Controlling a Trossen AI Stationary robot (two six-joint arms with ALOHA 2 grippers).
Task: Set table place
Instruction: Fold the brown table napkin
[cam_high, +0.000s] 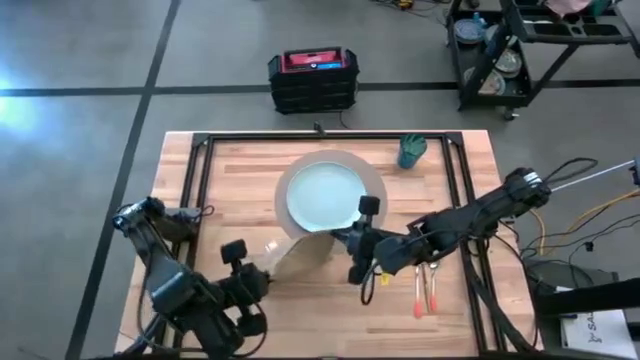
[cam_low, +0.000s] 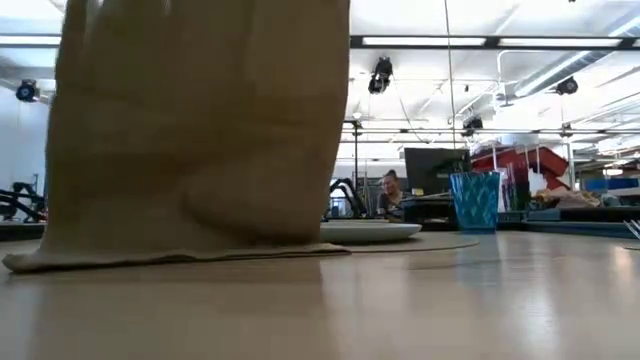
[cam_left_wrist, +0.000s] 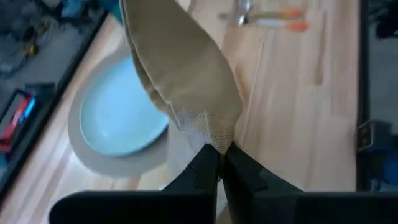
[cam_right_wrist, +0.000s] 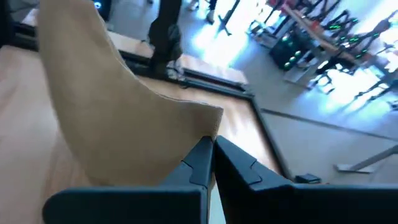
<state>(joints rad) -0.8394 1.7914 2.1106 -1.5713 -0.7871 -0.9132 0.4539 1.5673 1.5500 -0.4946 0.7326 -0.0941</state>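
Both arms' fingers (cam_left_wrist: 219, 163) (cam_right_wrist: 211, 155) pinched shut on opposite corners of the soft brown cloth napkin (cam_high: 300, 258). Limp and light, it sags onto the light wooden desk (cam_high: 300, 300); corner holds should keep it spread

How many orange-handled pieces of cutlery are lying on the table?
2: an orange-handled fork and an orange-handled spoon, side by side on the table, right of the plate and just past the right claw. The hanging napkin might hide more.

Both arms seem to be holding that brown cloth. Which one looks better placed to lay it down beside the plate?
Probably the left. Its tool pinches the napkin on the bare side of the plate; the right tool grips the other corner, near the fork and spoon.
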